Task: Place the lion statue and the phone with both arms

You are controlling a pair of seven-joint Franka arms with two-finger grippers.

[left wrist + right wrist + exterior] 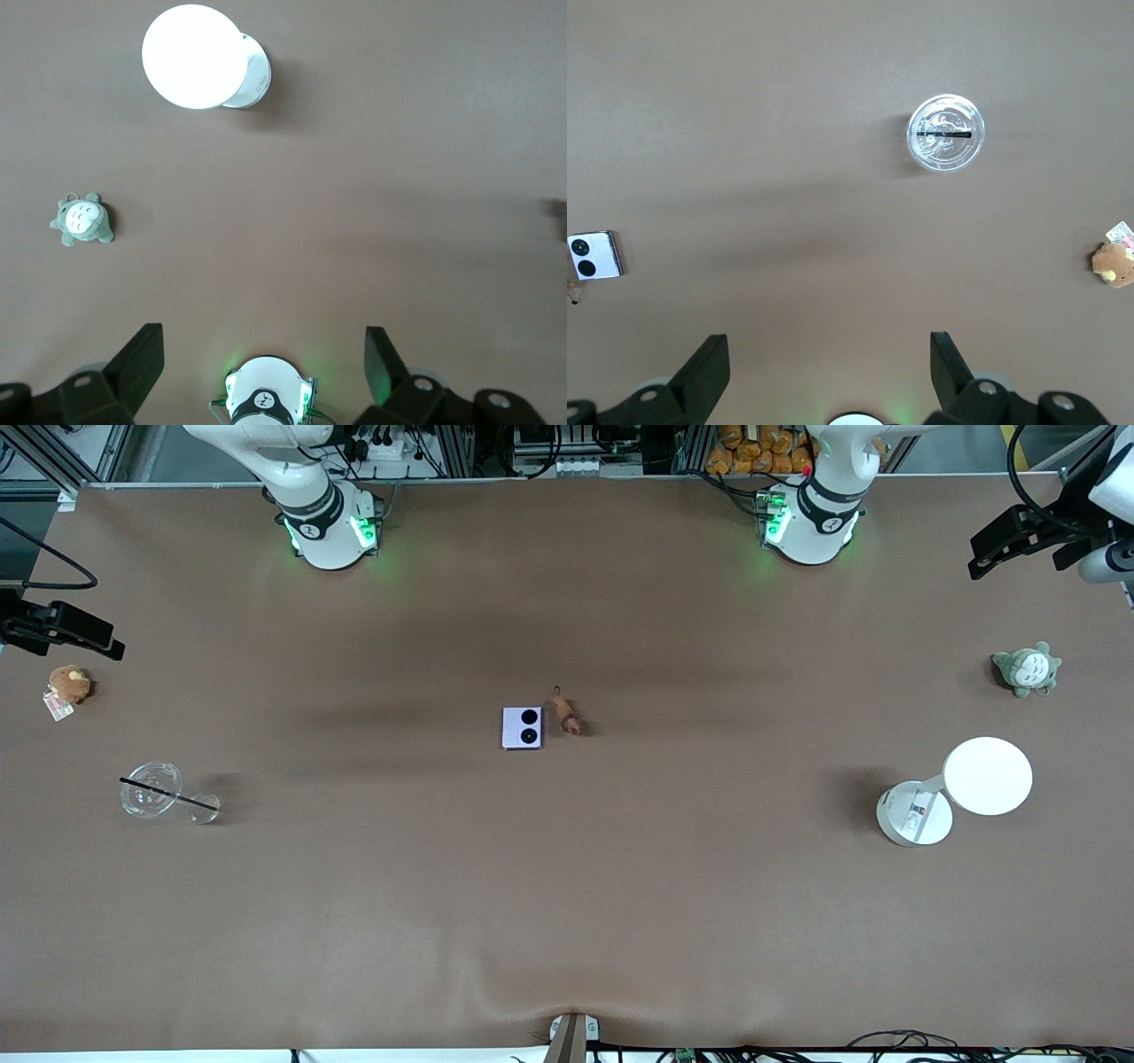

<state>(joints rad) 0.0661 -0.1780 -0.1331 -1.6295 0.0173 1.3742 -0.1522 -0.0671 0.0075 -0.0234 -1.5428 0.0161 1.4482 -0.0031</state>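
Note:
The lavender-pink phone [522, 728] lies flat in the middle of the table with its two black camera circles facing up; it also shows in the right wrist view [595, 255]. The small reddish-brown lion statue [565, 713] lies right beside it, toward the left arm's end. My left gripper [979, 556] hangs open and empty, high over the left arm's end of the table [264, 341]. My right gripper [111, 642] hangs open and empty over the right arm's end, above the brown plush [829, 350]. Both are well apart from the phone and the statue.
A grey-green and white plush [1028, 669] and a white round-topped stand [988, 775] sit at the left arm's end. A clear cup with a black straw [152, 788] and a brown plush with a tag [69, 685] sit at the right arm's end.

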